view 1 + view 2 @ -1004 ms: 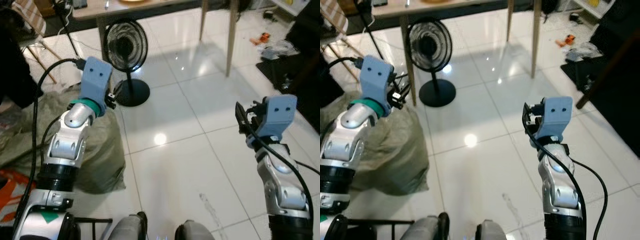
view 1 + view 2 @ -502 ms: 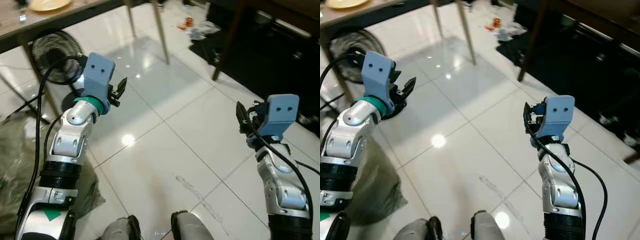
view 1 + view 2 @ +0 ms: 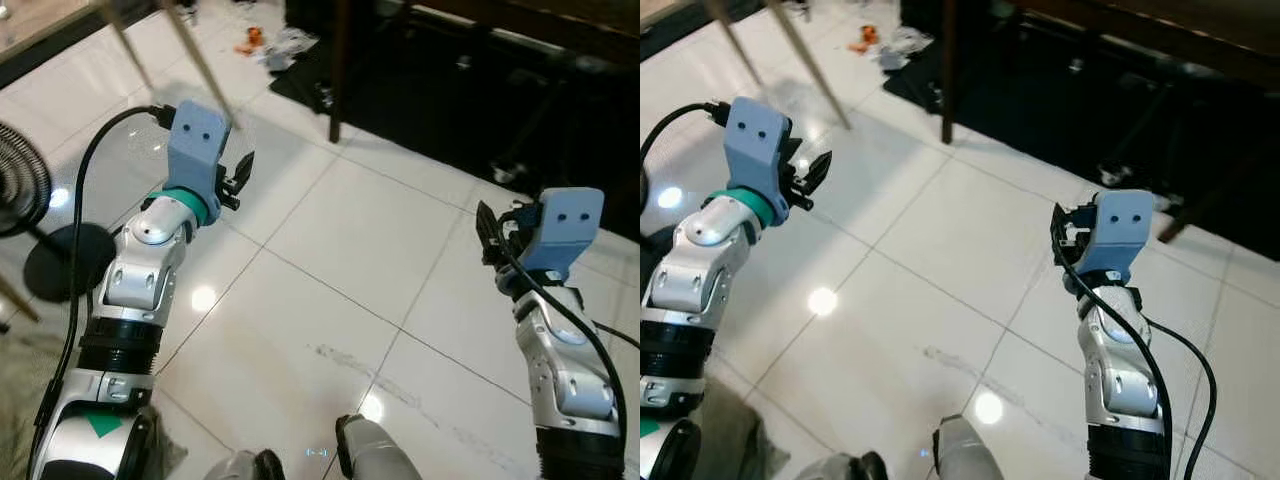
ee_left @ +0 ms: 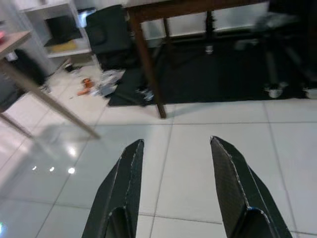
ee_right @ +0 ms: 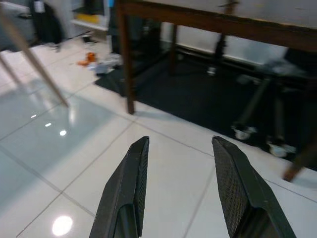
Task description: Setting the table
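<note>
Both your left gripper [image 4: 176, 191] and right gripper [image 5: 181, 191] are spread and empty, no tableware in sight, so watch the dark table leg [image 3: 339, 70] ahead for a clip.

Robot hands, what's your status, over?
Left gripper open, empty. Right gripper open, empty. Dark wooden table ahead; its leg and white floor between.

Plenty of bare tile [image 3: 330, 270] this side of the dark table leg [image 3: 340, 70]. Beyond that leg: black mat [image 4: 218, 79] and chair casters [image 5: 242, 133] blocking. Left of it, floor clutter [image 3: 270, 45] and slanted light legs [image 3: 195, 65].
</note>
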Tool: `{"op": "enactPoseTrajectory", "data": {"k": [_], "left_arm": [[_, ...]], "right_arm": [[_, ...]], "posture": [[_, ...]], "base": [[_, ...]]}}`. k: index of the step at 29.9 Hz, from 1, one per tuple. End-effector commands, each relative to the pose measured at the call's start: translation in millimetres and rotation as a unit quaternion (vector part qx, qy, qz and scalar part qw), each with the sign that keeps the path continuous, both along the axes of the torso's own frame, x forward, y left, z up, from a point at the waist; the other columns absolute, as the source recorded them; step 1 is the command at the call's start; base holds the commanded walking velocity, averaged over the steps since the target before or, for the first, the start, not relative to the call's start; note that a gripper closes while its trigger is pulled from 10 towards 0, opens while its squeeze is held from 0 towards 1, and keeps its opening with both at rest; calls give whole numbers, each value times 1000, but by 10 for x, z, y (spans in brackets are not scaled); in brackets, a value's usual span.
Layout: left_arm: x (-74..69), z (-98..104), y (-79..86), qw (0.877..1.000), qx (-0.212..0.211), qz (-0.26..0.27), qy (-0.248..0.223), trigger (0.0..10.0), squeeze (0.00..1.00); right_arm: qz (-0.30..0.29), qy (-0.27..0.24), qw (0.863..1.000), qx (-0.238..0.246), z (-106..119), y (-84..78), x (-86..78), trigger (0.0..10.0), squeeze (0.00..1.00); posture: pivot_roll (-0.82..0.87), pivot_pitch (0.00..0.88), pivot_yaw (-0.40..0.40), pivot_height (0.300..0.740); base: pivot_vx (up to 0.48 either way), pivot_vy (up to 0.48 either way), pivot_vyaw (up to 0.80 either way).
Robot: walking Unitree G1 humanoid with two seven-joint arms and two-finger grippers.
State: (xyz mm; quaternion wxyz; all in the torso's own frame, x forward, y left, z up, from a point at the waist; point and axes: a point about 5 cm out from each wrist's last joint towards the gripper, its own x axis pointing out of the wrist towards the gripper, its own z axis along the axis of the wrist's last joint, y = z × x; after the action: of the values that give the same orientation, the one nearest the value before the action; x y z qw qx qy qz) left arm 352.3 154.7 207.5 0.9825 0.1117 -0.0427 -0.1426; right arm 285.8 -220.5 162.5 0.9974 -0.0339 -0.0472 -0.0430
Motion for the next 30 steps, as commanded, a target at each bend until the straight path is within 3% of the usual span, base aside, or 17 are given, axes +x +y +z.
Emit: {"op": "enactPoseTrajectory", "data": {"k": [1, 30], "left_arm": [[-4, -30, 25, 1000, 0, 4, 8, 10000, 0], [13, 14, -23, 1000, 10, -7, -3, 10000, 0]], "right_arm": [[-7, 3, 1000, 7, -8, -25, -12, 10000, 0], [-39, 5, 999, 4, -2, -105, 10, 10000, 0]], "posture": [[-13, 36, 95, 740], [-15, 19, 101, 740]], "base": [[0, 0, -800], [0, 0, -800]]}}
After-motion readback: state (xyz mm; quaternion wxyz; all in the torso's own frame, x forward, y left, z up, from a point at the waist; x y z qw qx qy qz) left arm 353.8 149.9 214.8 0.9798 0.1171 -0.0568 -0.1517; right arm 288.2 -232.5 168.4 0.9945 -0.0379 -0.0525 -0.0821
